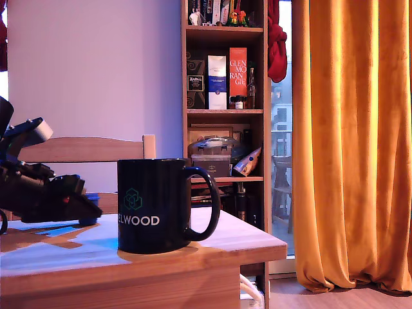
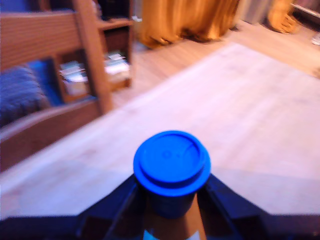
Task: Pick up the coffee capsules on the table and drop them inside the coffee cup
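A warm room with orange curtains (image 1: 347,141) and a wooden bookshelf (image 1: 225,96); the light wooden table (image 1: 129,264) carries a black mug and the arm.

The coffee cup (image 1: 154,206), glossy black with white lettering and a loop handle, stands near the table's front edge, toward its corner at the exterior view's right. The gripper (image 2: 172,200) sits low over the table toward its edge at the exterior view's left, its dark jaws pinching a blue capsule (image 2: 171,165) by the tapered body, flared round rim facing the wrist camera. I judge the grasp made; next it needs lifting above the mug's rim and carrying across before letting go. The smooth plastic pod could slip. No cream-green capsule shows.
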Available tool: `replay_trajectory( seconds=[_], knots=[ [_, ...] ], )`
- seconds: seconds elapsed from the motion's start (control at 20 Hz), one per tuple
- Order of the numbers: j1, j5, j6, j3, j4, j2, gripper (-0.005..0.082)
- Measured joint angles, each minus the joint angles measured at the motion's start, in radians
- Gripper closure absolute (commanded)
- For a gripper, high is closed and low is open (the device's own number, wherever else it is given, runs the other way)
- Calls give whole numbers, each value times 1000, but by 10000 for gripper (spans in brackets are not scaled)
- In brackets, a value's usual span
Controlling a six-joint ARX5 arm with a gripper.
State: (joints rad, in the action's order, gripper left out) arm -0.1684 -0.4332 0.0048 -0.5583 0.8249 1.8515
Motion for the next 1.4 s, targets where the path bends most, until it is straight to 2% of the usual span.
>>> replay_trajectory(
  seconds=[0.3,0.5,0.6,0.9,0.95,1.05,1.2,1.25,1.4],
  knots=[
    [0,-89,-2,-3,-259,-276,611],
    [-9,-201,-2,-4,-417,-438,611],
    [-34,-221,-24,-4,-462,-512,611],
    [-133,-248,-28,-4,-518,-633,612],
    [-167,-243,-28,-4,-518,-632,612],
    [-249,-190,-28,-4,-518,-632,612],
    [-352,-67,-21,-4,-508,-625,612],
    [-372,-29,26,-4,-503,-618,612],
    [-400,95,32,-4,-502,-593,612]
  ],
)
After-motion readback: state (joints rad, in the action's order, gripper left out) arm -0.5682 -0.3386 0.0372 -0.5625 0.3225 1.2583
